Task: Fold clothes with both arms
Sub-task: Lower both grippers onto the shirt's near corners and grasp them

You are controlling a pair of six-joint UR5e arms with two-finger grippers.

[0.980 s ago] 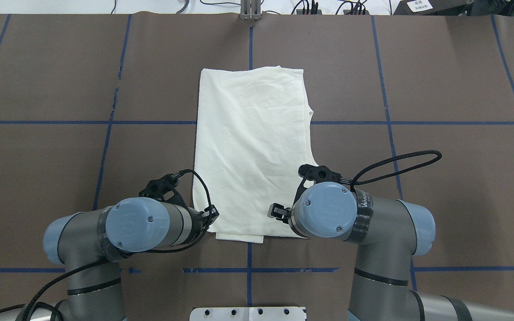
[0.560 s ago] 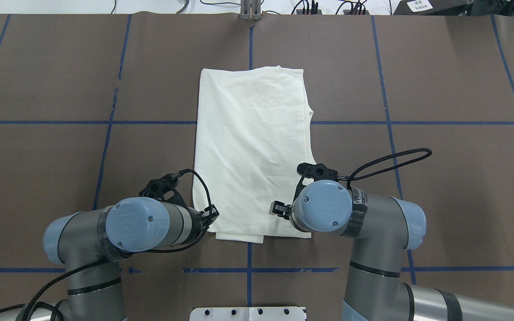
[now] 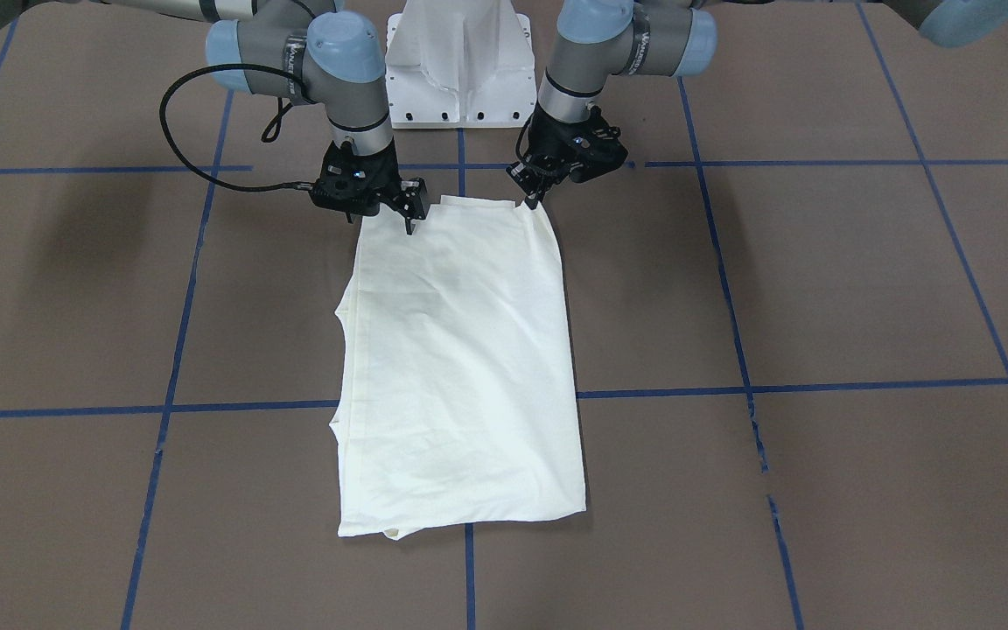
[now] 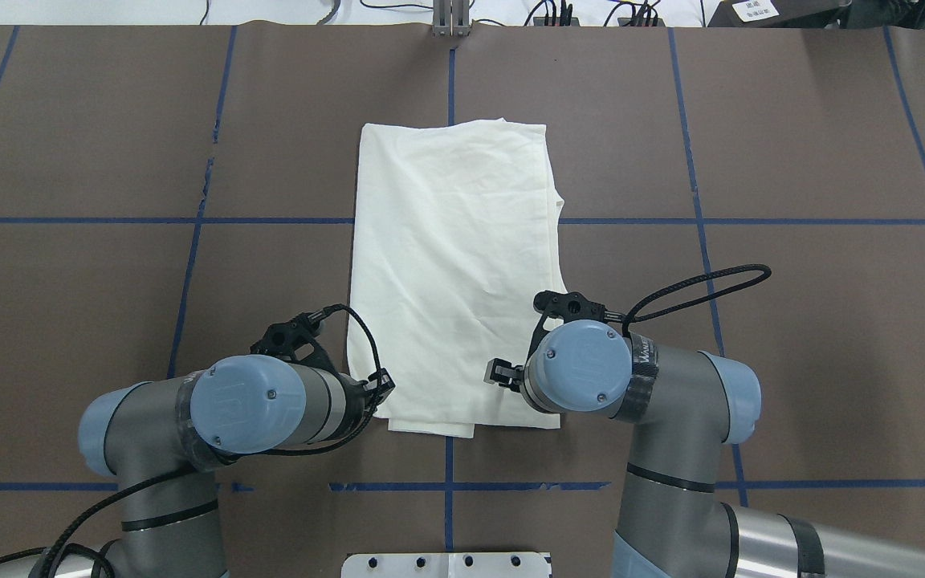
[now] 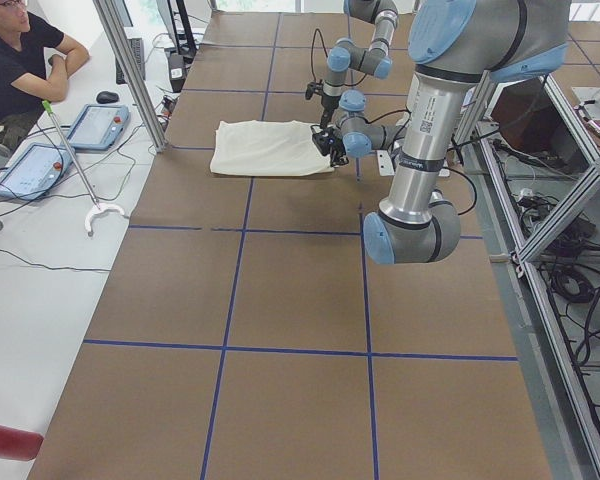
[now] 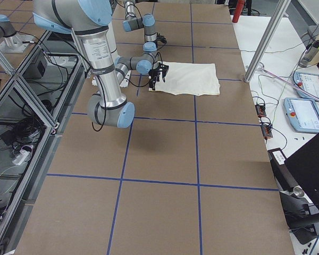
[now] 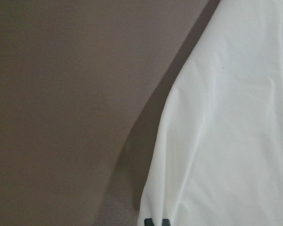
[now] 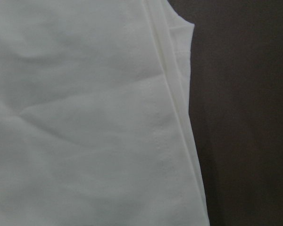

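Over the last second only the right arm [image 4: 655,385] changed in the overhead view: its wrist cap drew slightly up and to the left in the lower right of the frame, and its cable loop pulled in with it, while the left arm [image 4: 246,401] and the shirt [image 4: 454,273] looked the same as before. The shirt lay flat in the middle of the brown surface [image 4: 792,321], already a narrow cream rectangle running from upper centre to lower centre. In the front-facing view the right fingers [image 3: 408,220] stood apart over the shirt's top left corner, one tip down at the cloth. The left fingers [image 3: 528,201] looked pinched together on the top right corner, where the wrist view showed the hem raised over its shadow. I judged the right side was settling in for its grasp, so the lengthwise fold had not yet begun
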